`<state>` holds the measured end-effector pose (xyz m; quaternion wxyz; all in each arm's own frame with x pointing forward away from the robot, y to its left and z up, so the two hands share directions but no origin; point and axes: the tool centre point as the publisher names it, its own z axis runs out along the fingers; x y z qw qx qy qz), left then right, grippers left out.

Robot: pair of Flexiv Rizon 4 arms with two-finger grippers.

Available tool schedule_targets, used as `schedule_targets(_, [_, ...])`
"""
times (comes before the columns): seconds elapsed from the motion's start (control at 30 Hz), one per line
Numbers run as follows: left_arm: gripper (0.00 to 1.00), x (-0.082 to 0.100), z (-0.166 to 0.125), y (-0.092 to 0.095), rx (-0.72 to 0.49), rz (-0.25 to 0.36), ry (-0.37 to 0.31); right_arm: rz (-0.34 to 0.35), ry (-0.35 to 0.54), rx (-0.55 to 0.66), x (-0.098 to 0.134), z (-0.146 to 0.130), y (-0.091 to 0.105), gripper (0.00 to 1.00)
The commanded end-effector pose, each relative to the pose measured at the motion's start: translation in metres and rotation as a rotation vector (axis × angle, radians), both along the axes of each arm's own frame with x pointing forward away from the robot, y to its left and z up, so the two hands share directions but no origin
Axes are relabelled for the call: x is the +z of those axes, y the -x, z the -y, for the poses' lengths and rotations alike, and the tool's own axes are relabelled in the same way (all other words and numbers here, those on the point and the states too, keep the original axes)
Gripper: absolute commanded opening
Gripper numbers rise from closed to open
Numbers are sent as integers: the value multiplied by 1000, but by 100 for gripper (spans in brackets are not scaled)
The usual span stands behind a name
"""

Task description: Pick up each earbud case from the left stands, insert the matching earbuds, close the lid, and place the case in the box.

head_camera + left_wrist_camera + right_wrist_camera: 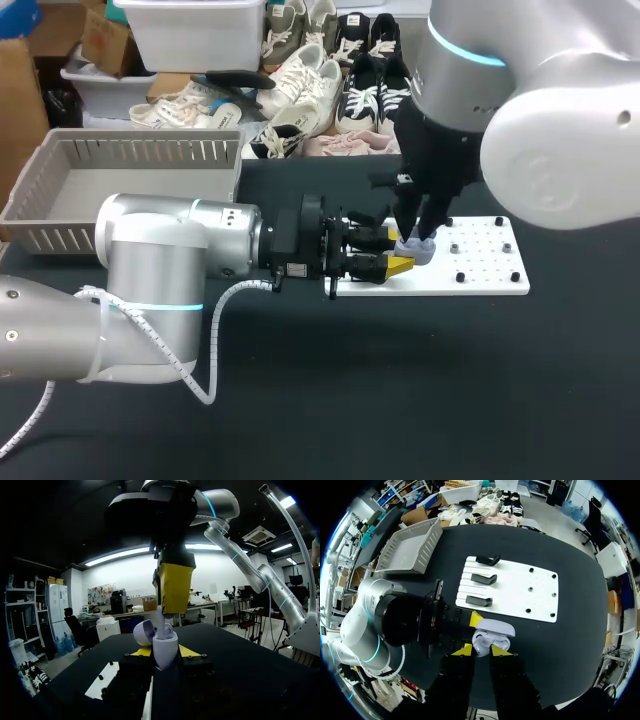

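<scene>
- Overhead, the left hand [398, 250] lies level above the desk [400, 390], clamped on the lavender earbud case [419, 250] at the left end of the pegged white board [485, 270]; the right hand [420, 236] hangs straight down onto the case; the grey box [70, 195] at the far left shows no case inside, as far as its floor is visible.
- Left wrist view: the left hand's two yellow tips press the case body from both sides; the case stands upright, its lid [144, 632] swung open to one side; a pale earbud [160, 619] hangs pinched in the right hand's nearly closed tips, its lower end at the case mouth; insertion looks like the step in hand.
- Right wrist view: the three black stands [484, 579] on the board carry nothing; whether another bud already sits in the case I cannot tell; seating, closing the lid and boxing seem left.
</scene>
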<state>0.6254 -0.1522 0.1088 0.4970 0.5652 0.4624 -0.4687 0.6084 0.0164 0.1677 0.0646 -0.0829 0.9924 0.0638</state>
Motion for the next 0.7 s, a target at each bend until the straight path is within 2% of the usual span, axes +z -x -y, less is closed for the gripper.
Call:
schedule_targets(0.03, [0,0,1,1,5,2,1,9,0,-5,-3,0,2,0])
schedule_targets(0.7, [0,0,1,1,5,2,1,15,-18,-21,-11,3,4,0])
